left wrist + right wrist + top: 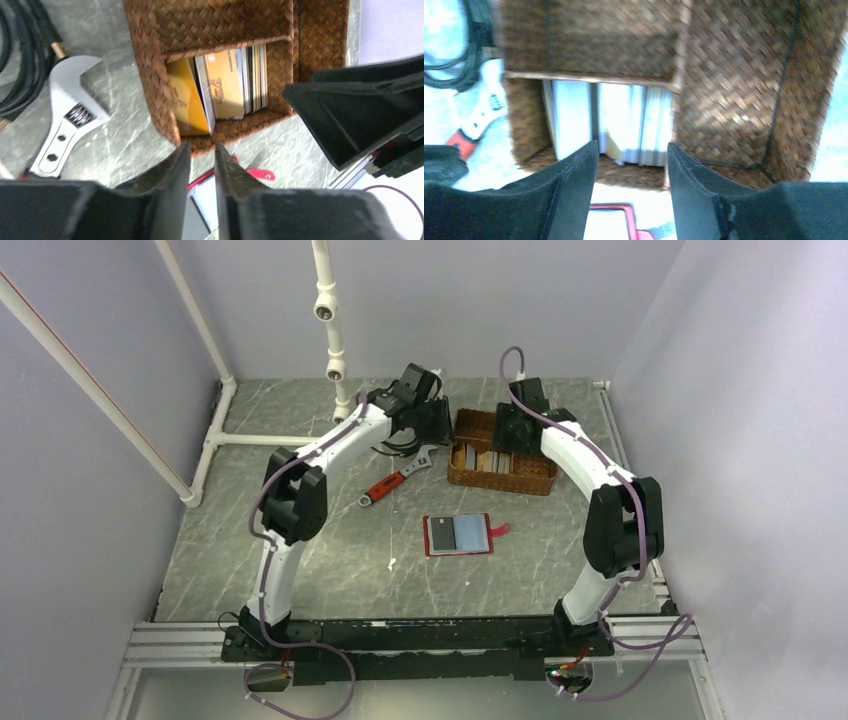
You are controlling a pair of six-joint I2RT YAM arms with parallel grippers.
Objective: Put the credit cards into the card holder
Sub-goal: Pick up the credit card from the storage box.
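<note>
The credit cards (225,82) stand on edge in one compartment of a brown wicker basket (500,468); they are orange, white and pale, and blurred (624,120) in the right wrist view. The card holder (458,534) lies open on the table in front of the basket, dark on its left half and pale blue-grey on its right, with its red tab (500,530) at the right. My left gripper (201,149) hovers at the basket's near left edge, open by a narrow gap with nothing in it. My right gripper (631,150) hangs over the basket, open and empty.
A red-handled adjustable wrench (395,483) lies left of the basket, beside a coil of black cable (20,60). White pipes (330,330) rise at the back left. The right gripper's fingers (350,115) are close beside my left gripper.
</note>
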